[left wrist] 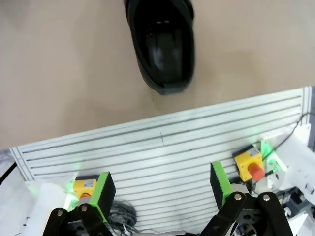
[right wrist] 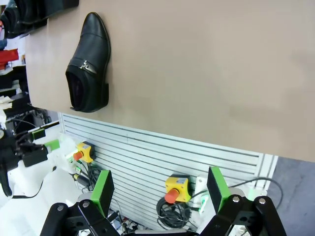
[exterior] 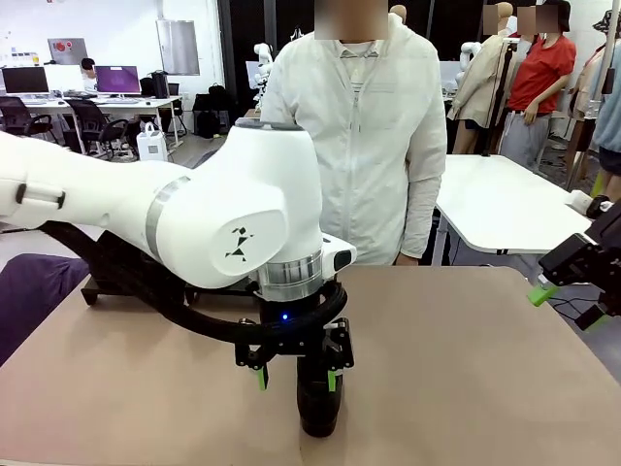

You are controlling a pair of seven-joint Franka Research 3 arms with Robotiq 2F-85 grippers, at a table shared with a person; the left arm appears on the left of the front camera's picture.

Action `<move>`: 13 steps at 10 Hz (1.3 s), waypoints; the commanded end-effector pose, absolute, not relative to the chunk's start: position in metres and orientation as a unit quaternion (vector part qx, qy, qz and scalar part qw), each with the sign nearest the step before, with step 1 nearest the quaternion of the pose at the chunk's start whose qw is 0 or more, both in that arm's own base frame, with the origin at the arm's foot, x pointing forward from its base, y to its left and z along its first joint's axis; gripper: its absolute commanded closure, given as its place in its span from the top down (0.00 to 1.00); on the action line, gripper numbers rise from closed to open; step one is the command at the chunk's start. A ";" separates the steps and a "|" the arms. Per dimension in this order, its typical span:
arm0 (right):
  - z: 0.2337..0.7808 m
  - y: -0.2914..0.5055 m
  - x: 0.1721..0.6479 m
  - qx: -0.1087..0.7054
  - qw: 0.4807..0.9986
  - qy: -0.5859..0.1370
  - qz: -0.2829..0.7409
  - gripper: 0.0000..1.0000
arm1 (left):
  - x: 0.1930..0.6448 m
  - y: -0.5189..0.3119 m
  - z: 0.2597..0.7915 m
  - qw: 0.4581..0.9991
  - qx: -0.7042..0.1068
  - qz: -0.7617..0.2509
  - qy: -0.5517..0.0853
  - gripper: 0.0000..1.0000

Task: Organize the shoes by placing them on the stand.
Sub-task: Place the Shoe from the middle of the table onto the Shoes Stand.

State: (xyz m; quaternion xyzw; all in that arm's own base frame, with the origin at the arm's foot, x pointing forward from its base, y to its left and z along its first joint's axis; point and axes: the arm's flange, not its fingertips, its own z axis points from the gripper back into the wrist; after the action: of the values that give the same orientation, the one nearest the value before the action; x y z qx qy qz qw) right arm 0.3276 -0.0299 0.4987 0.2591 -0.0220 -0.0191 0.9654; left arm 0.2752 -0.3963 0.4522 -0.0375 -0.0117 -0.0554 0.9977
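A single black leather slip-on shoe (exterior: pixel 319 403) stands on the matte tan tabletop (exterior: pixel 456 369) near its robot-side edge, its smooth, slightly glossy upper catching a little light. In the right wrist view the same shoe (right wrist: pixel 88 64) shows a rounded toe, a low block heel, a dark lined opening and a small metal trim across the vamp; it lies flat on its sole, close to the table edge. The left gripper (exterior: pixel 296 377) hangs above this shoe in the front view, its black fingers with green pads spread well above the table, one pad left of the shoe and the other in line with it, jaws fully apart and holding nothing; the pads do not touch the leather. In the left wrist view the left gripper (left wrist: pixel 160 194) frames a ribbed white panel below the table edge, and the shoe's oval opening (left wrist: pixel 162 46) sits farther up on the tan surface. The right gripper (exterior: pixel 572 291) hovers at the table's right side, well apart from the shoe, tilted, with one green pad showing; in its own wrist view the right gripper (right wrist: pixel 160 194) stands wide open and empty over the same slatted panel, beside yellow boxes with red buttons (right wrist: pixel 176 189). Behind the left arm's white, rounded shell, a low matte-black stand (exterior: pixel 116 282) sits at the table's far left, mostly hidden; dark shapes rest on it in the right wrist view's corner (right wrist: pixel 29 14). A person in a pale zipped jacket (exterior: pixel 364 136) stands at the far side.
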 end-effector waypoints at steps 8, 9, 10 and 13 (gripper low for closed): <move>0.501 -0.032 0.328 0.272 0.962 -0.023 -0.008 1.00 | 0.403 -0.396 0.356 0.998 -0.035 0.043 -0.039 1.00; 0.501 -0.032 0.328 0.272 0.962 -0.023 -0.008 1.00 | 0.405 -0.395 0.352 0.998 -0.027 0.045 -0.034 1.00; 0.501 -0.032 0.328 0.272 0.962 -0.023 -0.008 1.00 | 0.406 -0.394 0.353 0.998 -0.029 0.044 -0.034 0.69; 0.501 -0.032 0.328 0.272 0.962 -0.023 -0.008 1.00 | 0.404 -0.395 0.354 0.998 -0.023 0.037 -0.050 0.00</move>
State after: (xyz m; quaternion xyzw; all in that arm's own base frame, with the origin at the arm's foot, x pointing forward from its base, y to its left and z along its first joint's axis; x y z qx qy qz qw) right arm 0.3275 -0.0299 0.4987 0.2592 -0.0219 -0.0190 0.9654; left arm 0.4025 -0.3929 0.3512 -0.0325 -0.0429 0.0278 0.9982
